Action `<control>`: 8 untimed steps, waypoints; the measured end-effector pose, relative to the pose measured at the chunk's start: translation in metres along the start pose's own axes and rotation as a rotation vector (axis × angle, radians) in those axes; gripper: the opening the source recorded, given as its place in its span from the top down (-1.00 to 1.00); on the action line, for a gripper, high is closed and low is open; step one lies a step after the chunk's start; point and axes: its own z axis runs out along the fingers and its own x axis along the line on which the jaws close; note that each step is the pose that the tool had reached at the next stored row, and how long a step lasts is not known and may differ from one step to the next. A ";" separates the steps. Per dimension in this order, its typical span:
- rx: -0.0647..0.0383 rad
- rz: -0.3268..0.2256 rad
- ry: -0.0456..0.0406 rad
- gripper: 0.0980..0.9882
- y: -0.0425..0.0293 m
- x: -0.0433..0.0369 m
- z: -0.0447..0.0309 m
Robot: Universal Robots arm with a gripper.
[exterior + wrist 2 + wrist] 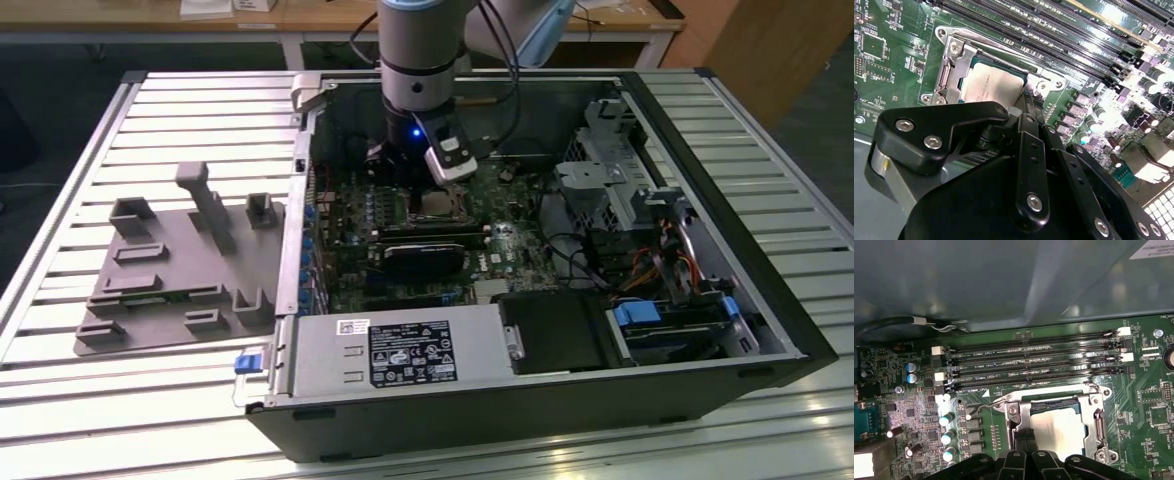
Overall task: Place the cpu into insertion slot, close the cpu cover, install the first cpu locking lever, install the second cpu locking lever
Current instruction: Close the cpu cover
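Note:
The cpu (1063, 429) (990, 84), a pale silver square, lies flat in its socket on the green motherboard. The silvery cpu cover (1085, 401) (950, 75) lies down around it, and the chip's top shows through the cover's window. A thin wire lever (983, 406) sticks out from the socket's corner. My gripper (1025, 436) (1029, 102) is shut, its two black fingers pressed together with nothing between them. The tips sit at the socket's edge, right beside the cpu. In the exterior view the gripper (434, 192) hangs low inside the open computer case, just over the socket (435, 208).
Memory slots (1029, 365) run alongside the socket, and several upright capacitors (947, 419) stand near it. A black block (427, 258), the power supply (400, 355) and drive cages (627, 190) crowd the case. A grey fixture plate (174, 270) lies on the table at the exterior view's left.

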 end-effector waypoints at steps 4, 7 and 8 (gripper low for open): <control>0.000 0.000 0.0000 0.99 0.0000 0.0000 0.0004; 0.000 0.000 -0.0001 0.99 0.0000 0.0000 0.0004; 0.000 0.000 -0.0001 0.99 0.0000 0.0000 0.0004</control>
